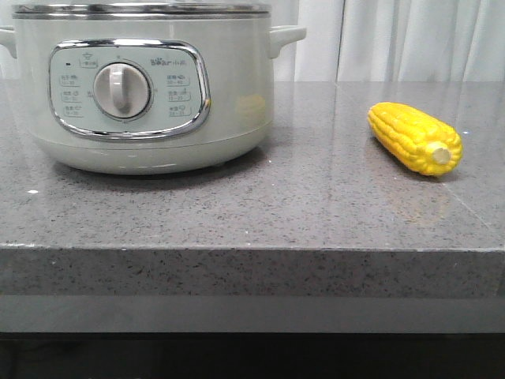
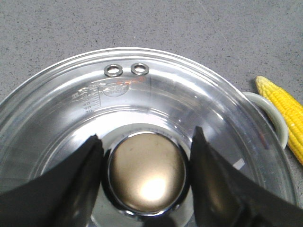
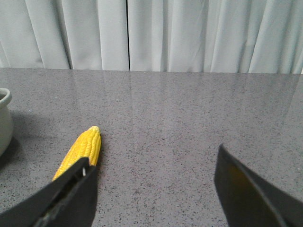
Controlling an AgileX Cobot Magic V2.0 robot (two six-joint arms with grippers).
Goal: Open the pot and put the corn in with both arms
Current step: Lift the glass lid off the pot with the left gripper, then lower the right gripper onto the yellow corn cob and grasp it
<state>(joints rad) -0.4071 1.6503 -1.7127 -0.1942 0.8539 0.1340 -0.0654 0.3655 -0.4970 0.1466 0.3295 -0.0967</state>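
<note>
You are looking at a pale grey-green pot [image 1: 150, 87] standing at the left of a speckled grey counter [image 1: 300, 213], its control panel with 1 round dial [image 1: 121, 91] facing the front camera and its steel-rimmed lid [image 1: 142, 9] in place. Well apart from it, at the right of the counter, 1 yellow corn cob [image 1: 414, 138] lies on its side, the pale stub end toward the camera.

In the left wrist view, your left gripper [image 2: 146, 177] hangs directly over the glass lid [image 2: 142, 94], its 2 black fingers [image 2: 80, 182] closed on either side of the shiny round knob [image 2: 147, 177]. They grip the knob. The corn [image 2: 286, 113] shows just past the pot's side handle [image 2: 272, 118].

In the right wrist view, your right gripper [image 3: 156, 187] is well above the counter, jaws wide apart and holding nothing. The corn [image 3: 83, 150] lies by 1 finger [image 3: 61, 198], its near end hidden behind that finger. White curtains [image 3: 151, 33] close the background.
</note>
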